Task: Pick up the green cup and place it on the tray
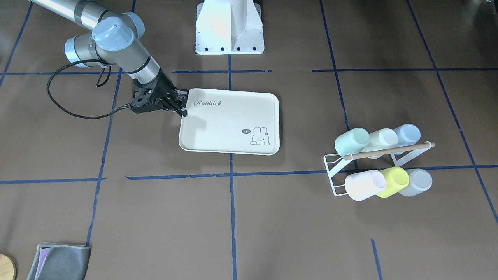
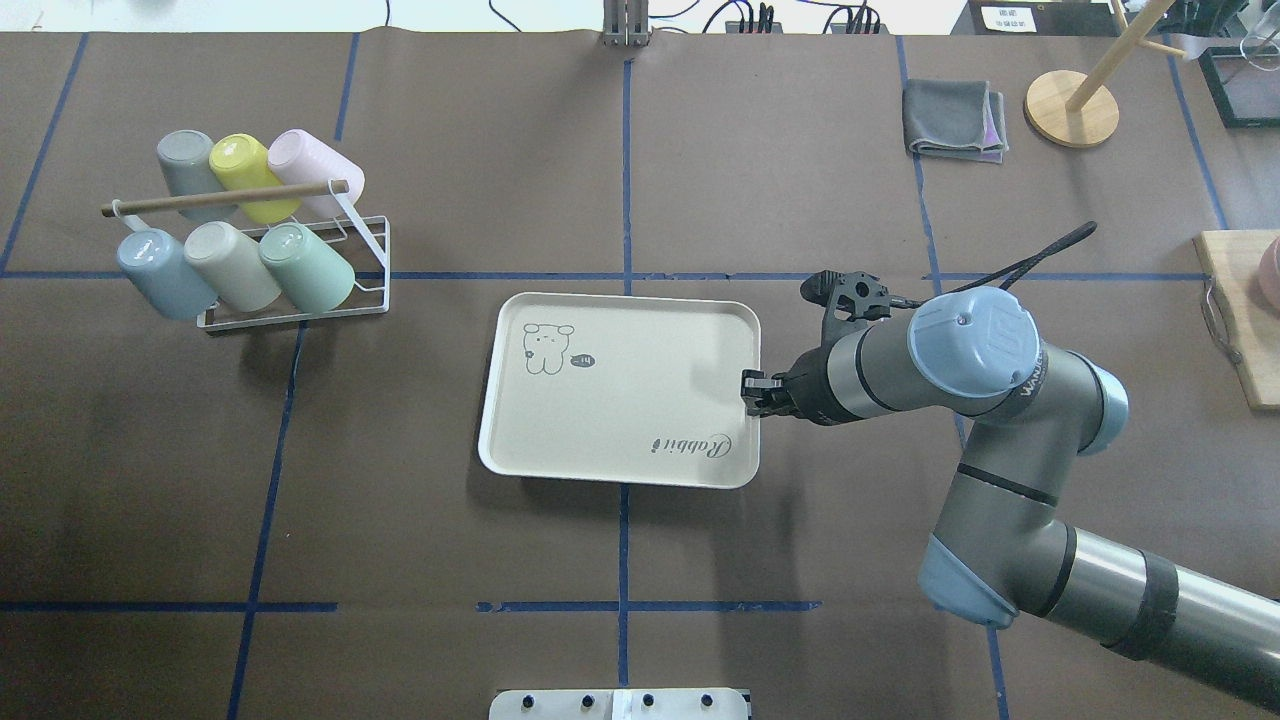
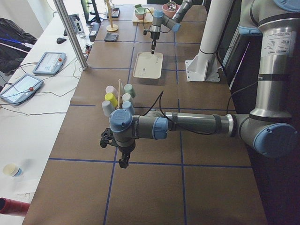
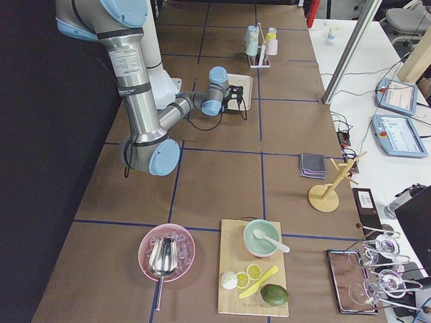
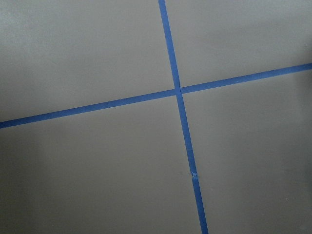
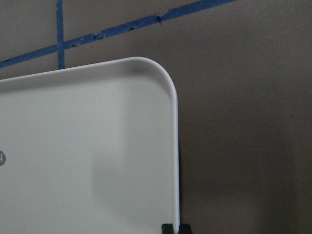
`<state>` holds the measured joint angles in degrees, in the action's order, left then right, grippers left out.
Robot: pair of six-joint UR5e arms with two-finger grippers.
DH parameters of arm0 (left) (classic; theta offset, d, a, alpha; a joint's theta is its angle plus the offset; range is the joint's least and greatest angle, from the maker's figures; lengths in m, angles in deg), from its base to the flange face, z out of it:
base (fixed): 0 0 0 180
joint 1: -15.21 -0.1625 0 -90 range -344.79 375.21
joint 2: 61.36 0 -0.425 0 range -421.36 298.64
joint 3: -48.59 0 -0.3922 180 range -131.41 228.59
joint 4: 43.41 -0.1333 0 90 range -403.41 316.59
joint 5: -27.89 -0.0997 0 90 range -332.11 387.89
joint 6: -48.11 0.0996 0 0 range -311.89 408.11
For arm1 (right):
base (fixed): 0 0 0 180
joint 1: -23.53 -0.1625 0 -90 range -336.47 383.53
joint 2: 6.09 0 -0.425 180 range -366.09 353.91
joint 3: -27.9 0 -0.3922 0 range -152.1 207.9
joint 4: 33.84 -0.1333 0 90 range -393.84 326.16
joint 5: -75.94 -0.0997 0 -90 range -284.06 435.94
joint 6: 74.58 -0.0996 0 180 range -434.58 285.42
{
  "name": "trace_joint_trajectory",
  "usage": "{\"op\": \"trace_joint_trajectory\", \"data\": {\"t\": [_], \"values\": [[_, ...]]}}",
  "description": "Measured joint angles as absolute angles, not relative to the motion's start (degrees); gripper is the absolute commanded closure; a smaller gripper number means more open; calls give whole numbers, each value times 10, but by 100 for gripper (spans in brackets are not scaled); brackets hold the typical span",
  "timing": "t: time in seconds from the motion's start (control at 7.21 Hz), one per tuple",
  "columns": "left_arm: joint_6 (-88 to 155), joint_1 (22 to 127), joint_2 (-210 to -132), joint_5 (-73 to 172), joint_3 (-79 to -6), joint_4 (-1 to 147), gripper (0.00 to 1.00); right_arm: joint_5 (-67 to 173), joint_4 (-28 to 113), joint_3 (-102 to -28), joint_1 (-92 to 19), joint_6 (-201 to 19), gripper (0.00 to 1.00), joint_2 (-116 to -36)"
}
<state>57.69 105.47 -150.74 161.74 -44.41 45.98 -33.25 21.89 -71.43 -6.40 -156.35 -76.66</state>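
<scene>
The green cup (image 2: 305, 265) lies tilted on a white wire rack (image 2: 300, 315) at the table's left, rightmost in the lower row; it also shows in the front-facing view (image 1: 352, 142). The cream tray (image 2: 620, 400) lies flat at mid-table, nothing on it. My right gripper (image 2: 750, 385) is at the tray's right rim, its fingertips (image 6: 167, 228) close together astride the rim (image 6: 175, 146). My left gripper (image 3: 123, 161) shows only in the exterior left view, above bare table beyond the rack; I cannot tell if it is open.
The rack also holds blue, cream, grey, yellow and pink cups under a wooden bar (image 2: 225, 197). A grey cloth (image 2: 955, 118) and a wooden stand (image 2: 1072, 108) lie far right. A cutting board (image 2: 1240, 320) is at the right edge.
</scene>
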Motion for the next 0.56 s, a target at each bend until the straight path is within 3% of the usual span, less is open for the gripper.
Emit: {"op": "trace_joint_trajectory", "data": {"t": [0.14, 0.28, 0.42, 0.56], "values": [[577, 1055, -1507, 1617, -444, 460, 0, -331, 219, -709, -61, -1561, 96, -764], [577, 1055, -1507, 1617, -444, 460, 0, -331, 219, -707, -61, -1560, 31, -762], [577, 1055, -1507, 1617, -444, 460, 0, -331, 218, -706, -61, -1558, 0, -761], [577, 1055, -1508, 1617, -444, 460, 0, -333, 217, -706, -62, -1558, 0, -760]]}}
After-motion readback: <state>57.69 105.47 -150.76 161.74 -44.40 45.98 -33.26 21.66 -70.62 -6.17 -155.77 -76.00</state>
